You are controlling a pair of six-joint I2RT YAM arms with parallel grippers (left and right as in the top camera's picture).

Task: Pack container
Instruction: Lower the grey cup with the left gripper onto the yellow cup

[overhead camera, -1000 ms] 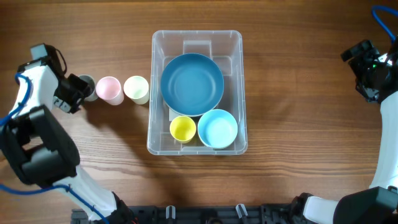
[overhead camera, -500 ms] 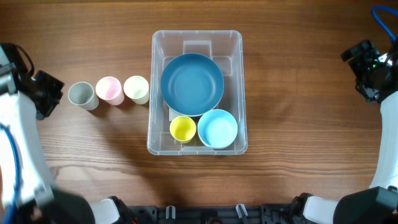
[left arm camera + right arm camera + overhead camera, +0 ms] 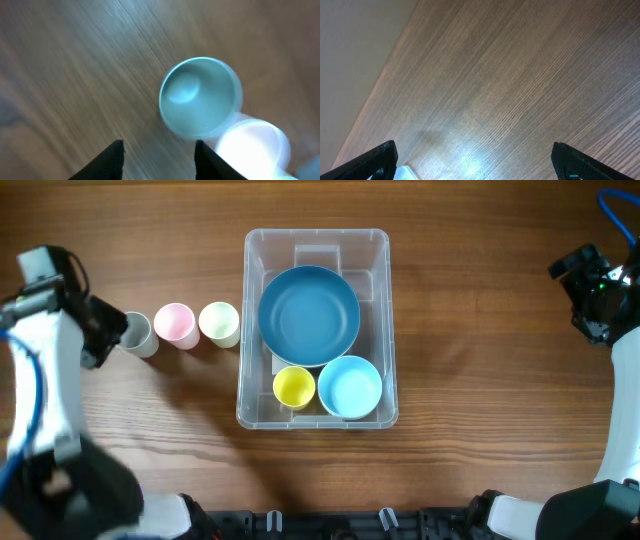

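The clear rectangular container [image 3: 247, 280] stands in the middle of the table. It holds a large blue bowl [image 3: 309, 315], a yellow cup [image 3: 294, 387] and a light blue cup [image 3: 350, 387]. Left of it stand a grey cup [image 3: 139, 335], a pink cup [image 3: 175, 325] and a pale green cup [image 3: 219, 323] in a row. My left gripper [image 3: 104, 335] is open and empty, just left of the grey cup. In the left wrist view the grey cup [image 3: 200, 96] lies ahead of the open fingers [image 3: 159, 152], to their right. My right gripper [image 3: 590, 290] is open and empty at the far right.
The pink cup [image 3: 255, 150] shows blurred beside the grey one in the left wrist view. The right wrist view shows bare wood between the open fingers [image 3: 477, 160] and a corner of the container [image 3: 402, 172].
My left gripper drew back to the left from the grey cup, then came back towards it. The grey cup has shifted slightly; the other cups, the container and the right arm have not moved.
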